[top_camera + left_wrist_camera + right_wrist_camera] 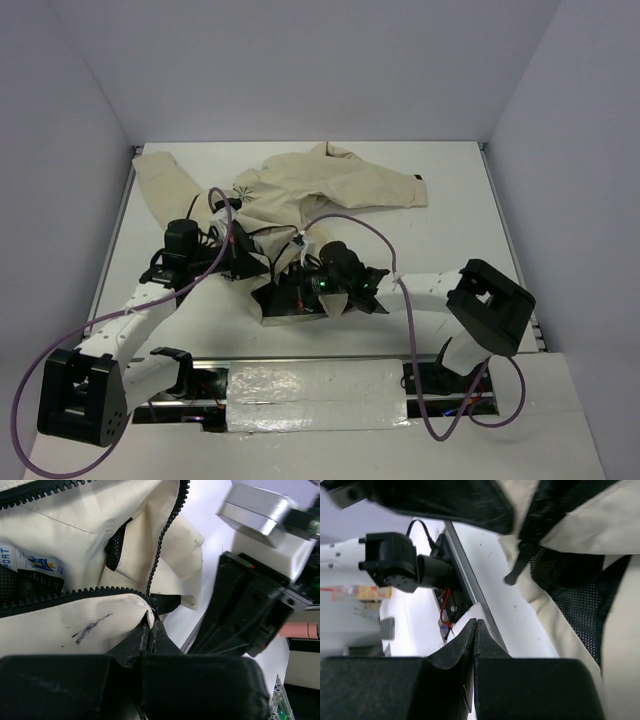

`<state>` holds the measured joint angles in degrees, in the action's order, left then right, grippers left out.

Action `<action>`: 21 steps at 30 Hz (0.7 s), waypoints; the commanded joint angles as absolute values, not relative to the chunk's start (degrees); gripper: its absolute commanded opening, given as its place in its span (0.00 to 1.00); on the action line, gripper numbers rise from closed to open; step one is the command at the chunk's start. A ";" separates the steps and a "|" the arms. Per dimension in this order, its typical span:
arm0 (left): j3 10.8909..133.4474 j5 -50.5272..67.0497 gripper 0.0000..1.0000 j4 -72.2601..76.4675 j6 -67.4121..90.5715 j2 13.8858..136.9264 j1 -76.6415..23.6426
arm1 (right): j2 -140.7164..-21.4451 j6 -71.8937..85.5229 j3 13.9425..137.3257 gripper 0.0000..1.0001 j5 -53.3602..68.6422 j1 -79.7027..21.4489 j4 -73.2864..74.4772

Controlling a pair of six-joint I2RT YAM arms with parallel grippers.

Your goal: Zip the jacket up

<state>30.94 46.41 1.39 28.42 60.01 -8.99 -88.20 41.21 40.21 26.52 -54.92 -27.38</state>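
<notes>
1. Writing shows only in the left wrist view: a small white label sewn inside the jacket carries the blue letters "PORT", cut off at the picture's edge, with a small coloured emblem below that is too small to read.
2. A dark star-shaped logo sits on the cream cloth, seen only from the top camera.
3. The jacket lies spread on the white counter, sleeves reaching to the far left and right, hem toward the arms.
4. The left wrist view alone shows the zipper teeth, two black rows standing apart and meeting at the bottom, plus a grey scuff mark on the cloth.
5. The left claw is clenched at that meeting point, apparently pinching the dark bottom end of the zipper, though its own fingers hide the contact.
6. The right wrist view alone shows black mesh lining and a dark pull tab hanging at the jacket's edge.
7. The right claw is clenched, its tips pressed together with nothing between them, below the tab and apart from it.
</notes>
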 commanded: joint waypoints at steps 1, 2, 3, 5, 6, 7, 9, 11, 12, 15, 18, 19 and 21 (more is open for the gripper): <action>30.67 48.34 0.00 4.57 28.57 60.64 -8.61 | -90.43 45.52 41.48 0.00 24.08 -54.58 -33.58; 30.67 48.34 0.00 4.57 28.56 60.73 -8.61 | -91.57 46.31 42.01 0.00 23.65 -54.67 -32.79; 30.67 48.43 0.00 4.66 28.56 60.73 -8.61 | -92.28 46.67 42.36 0.00 23.21 -54.67 -32.70; 30.67 48.43 0.00 4.83 28.57 60.91 -8.61 | -94.55 47.72 43.24 0.00 22.85 -54.58 -33.31; 30.76 48.43 0.00 4.75 28.48 61.00 -8.61 | -95.44 48.07 43.68 0.00 22.85 -54.49 -33.40; 30.94 48.43 0.00 4.49 27.69 61.08 -8.61 | -96.23 48.42 44.03 0.00 23.29 -54.06 -33.66; 31.29 48.43 0.00 3.52 26.46 61.17 -8.61 | -97.99 49.83 44.30 0.00 23.38 -53.35 -34.97; 31.29 48.43 0.00 2.29 24.44 61.17 -8.61 | -99.48 50.36 44.82 0.00 23.90 -52.47 -36.38; 31.12 48.51 0.00 2.11 23.91 61.26 -8.61 | -100.01 50.45 45.26 0.00 24.25 -52.30 -36.82; 30.68 48.69 0.00 2.28 22.24 61.44 -8.53 | -102.30 50.10 47.28 0.00 25.66 -51.94 -37.97; 30.41 48.87 0.00 2.64 21.27 61.79 -8.53 | -104.58 51.93 48.78 0.00 27.68 -51.77 -40.24; 30.32 48.78 0.00 2.64 20.83 61.87 -8.53 | -105.37 52.73 48.78 0.00 28.29 -51.59 -43.21; 29.97 48.52 0.00 2.64 20.74 61.96 -8.35 | -106.08 53.61 48.78 0.00 29.53 -51.59 -45.69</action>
<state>30.74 46.78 1.39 23.38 61.73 -8.73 -104.88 51.62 46.76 26.85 -51.86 -37.32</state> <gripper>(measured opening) 0.040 0.008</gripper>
